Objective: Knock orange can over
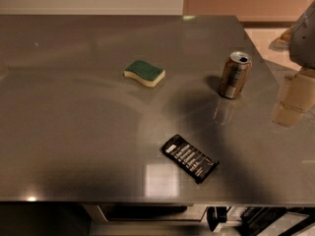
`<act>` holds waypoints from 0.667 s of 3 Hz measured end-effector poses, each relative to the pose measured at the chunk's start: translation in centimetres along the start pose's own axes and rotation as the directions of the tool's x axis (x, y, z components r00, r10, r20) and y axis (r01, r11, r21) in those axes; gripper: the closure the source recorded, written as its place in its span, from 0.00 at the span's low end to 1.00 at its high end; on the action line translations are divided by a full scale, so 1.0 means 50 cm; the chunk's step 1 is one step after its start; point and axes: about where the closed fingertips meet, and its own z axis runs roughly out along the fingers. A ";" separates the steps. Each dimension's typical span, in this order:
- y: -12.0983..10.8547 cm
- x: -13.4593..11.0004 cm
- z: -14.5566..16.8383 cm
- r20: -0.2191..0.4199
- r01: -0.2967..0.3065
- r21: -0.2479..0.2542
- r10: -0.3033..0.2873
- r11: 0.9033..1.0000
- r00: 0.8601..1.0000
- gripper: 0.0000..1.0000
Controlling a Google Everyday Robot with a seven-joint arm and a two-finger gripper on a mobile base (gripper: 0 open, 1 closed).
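Observation:
The orange can (235, 75) stands upright on the grey metal table (74, 132), towards its right side. It has a coppery body and a silver top with an open pull-tab hole. My gripper (294, 101) is at the right edge of the view, to the right of the can and apart from it, over the table's right edge. The grey arm (304, 39) rises above it, partly cut off by the frame.
A green and yellow sponge (144, 73) lies left of the can near the table's middle. A black snack bag (190, 158) lies flat in front of the can, near the table's front edge. The table's right edge runs just past the can.

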 end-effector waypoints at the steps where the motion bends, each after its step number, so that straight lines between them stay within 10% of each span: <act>1: -0.001 -0.001 -0.001 0.002 0.000 0.003 0.000 1.000 1.000 0.00; 2: -0.043 -0.005 0.003 0.039 -0.012 0.037 0.011 0.999 0.999 0.00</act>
